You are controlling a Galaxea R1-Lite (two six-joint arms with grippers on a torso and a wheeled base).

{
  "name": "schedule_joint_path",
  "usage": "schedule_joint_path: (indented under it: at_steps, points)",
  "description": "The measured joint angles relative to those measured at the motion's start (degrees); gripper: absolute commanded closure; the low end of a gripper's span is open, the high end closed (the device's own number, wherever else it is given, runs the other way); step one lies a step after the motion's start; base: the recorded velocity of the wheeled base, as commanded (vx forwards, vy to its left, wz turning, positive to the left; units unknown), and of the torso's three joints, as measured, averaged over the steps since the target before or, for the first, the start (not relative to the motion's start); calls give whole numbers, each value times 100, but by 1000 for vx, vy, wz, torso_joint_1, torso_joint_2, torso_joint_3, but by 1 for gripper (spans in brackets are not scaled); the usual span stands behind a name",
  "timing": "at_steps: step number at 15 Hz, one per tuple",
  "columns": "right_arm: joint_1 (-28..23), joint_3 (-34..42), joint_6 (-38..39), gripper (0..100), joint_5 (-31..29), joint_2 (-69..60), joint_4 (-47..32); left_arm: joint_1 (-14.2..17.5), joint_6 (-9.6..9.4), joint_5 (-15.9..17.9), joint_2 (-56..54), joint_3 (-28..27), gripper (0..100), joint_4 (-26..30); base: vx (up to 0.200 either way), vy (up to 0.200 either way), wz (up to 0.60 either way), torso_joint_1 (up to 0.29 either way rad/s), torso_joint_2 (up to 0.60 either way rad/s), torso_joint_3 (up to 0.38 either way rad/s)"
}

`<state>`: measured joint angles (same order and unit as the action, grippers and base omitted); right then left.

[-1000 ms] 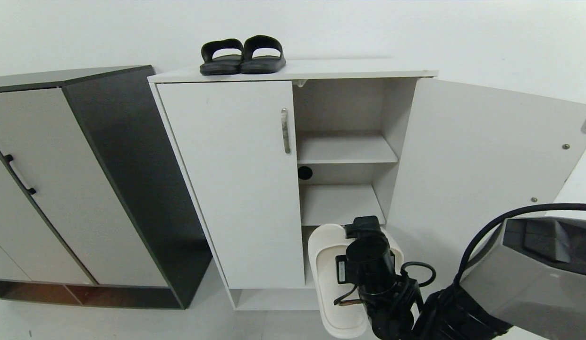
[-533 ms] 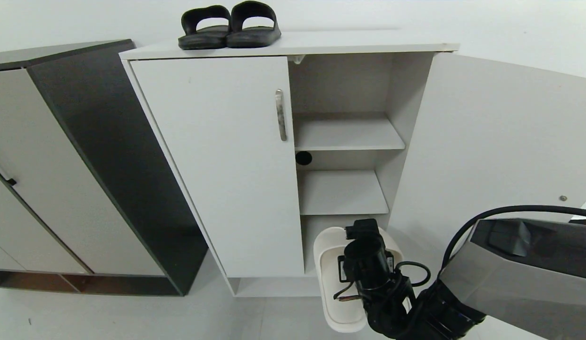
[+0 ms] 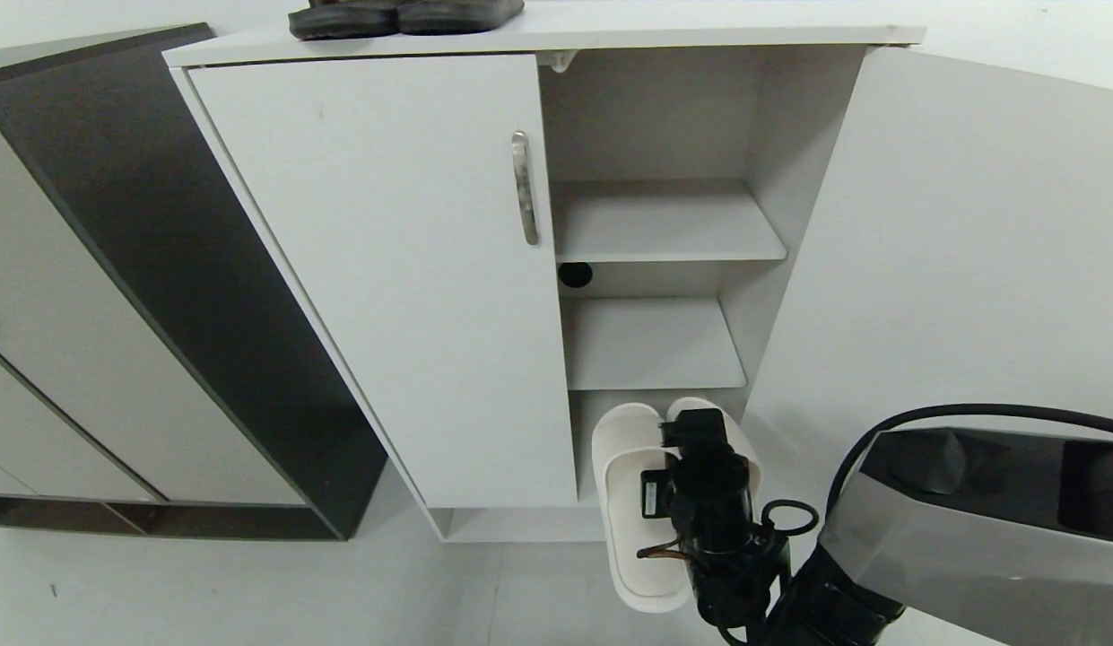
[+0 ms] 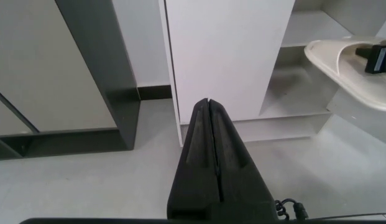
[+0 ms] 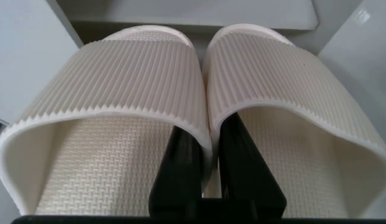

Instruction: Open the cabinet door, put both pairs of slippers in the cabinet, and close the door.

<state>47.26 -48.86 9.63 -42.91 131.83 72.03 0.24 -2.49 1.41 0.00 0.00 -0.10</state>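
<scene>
We face a white laminate cabinet, boxy and flat-panelled. Its right door stands swung wide, and its left door is shut, with a slim brushed-metal bar handle. Just beside it on the left is a dark grey cabinet.

Inside the open half are two bare, smooth shelves, the upper and the lower. On the cabinet top lie black slippers.

The cream slippers have ribbed straps and cross-hatched footbeds. They sit side by side with their toes at the lowest compartment's mouth and their heels out over the floor.

The right gripper has one black finger inside each slipper, narrowed to a slit, pinching the two adjoining side walls together. The left gripper hangs above the grey floor before the shut door, its tapered fingers pressed flush with nothing between.
</scene>
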Motion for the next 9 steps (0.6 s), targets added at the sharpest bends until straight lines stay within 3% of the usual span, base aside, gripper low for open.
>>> schedule_joint_path:
  at_steps: [4,7,9]
  points:
    - [-61,46,-148,100,-6,152,663,0,11,0,0,0,100,0,0,0,0,0,0,0]
    - [-123,66,-206,100,-4,243,709,0,11,0,0,0,100,2,0,0,0,0,0,0]
    - [-132,73,-216,100,-2,262,709,0,11,0,0,0,100,2,200,0,0,5,5,2]
